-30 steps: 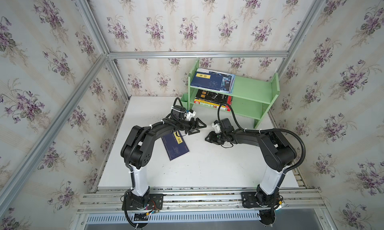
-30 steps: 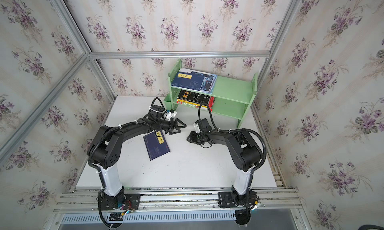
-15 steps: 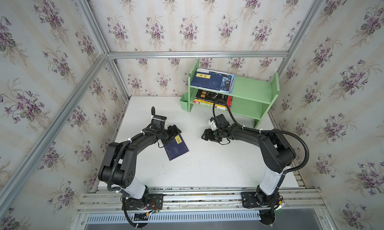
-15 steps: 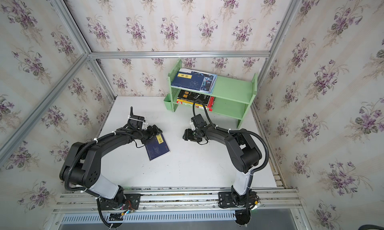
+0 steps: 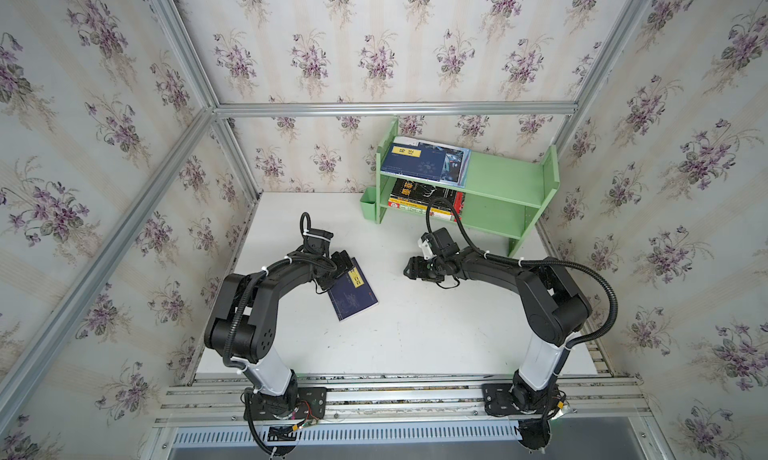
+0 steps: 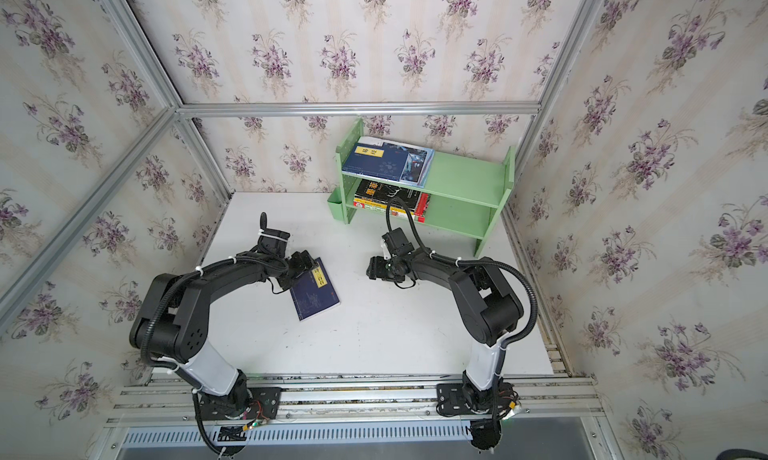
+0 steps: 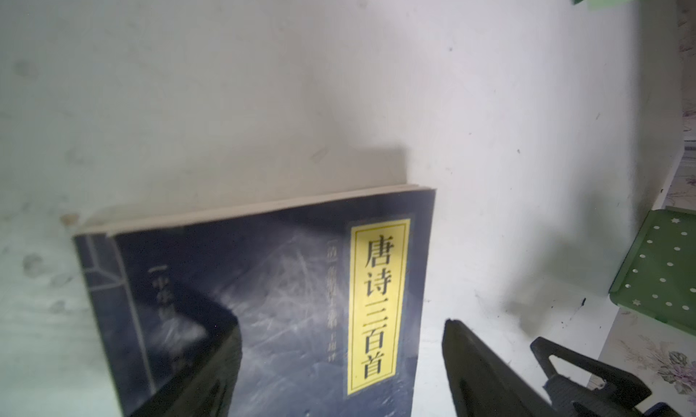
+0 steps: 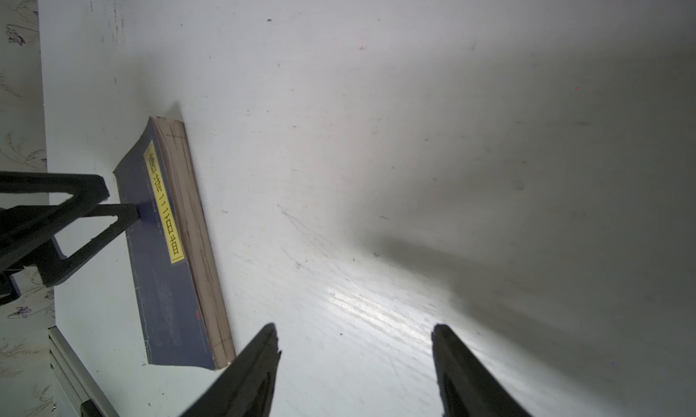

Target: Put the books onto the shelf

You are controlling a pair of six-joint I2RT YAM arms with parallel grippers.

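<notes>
Tabletop (image 5: 415,341) white, scuffed | walls (image 5: 374,42) floral | left end effector (image 7: 337,323) wide over navy book (image 5: 353,300) | right end effector (image 8: 354,332) wide

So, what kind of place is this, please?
Probably a robot test cell, not a real room: floral wallpaper panels on an aluminium frame, two black arms bolted to a metal rail beside a white table.
</notes>
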